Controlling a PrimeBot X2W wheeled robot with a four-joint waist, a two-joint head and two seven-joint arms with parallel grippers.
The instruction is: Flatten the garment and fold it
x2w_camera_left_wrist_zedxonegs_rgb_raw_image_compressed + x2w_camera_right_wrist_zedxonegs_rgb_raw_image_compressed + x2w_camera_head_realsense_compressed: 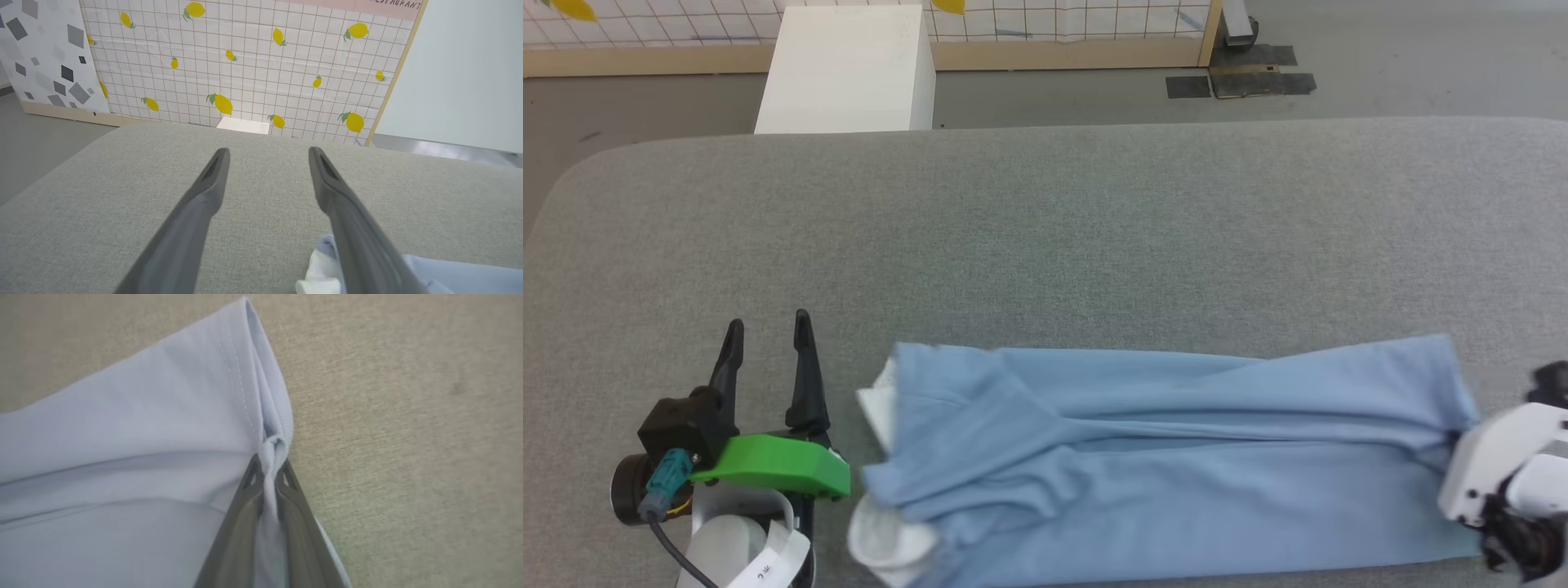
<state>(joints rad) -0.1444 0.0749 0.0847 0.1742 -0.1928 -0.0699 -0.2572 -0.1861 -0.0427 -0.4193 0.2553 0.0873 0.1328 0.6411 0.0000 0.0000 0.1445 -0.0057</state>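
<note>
While my right gripper [269, 465] is clenched on just a thin bunched pinch of the garment [1176, 457] at its right hem [241, 388], a sharp pull could slip it free or drag the cloth over the table [1045, 229]'s near edge, which it lies along. My left gripper [769, 320] stands spread and empty, left of the collar [878, 408]; the table's far side is bare for moving.

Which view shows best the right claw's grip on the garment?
Right wrist view: the right claw pinches a bunched edge of the garment. Head view shows its wrist at the garment's end; left wrist view, a garment corner.
</note>
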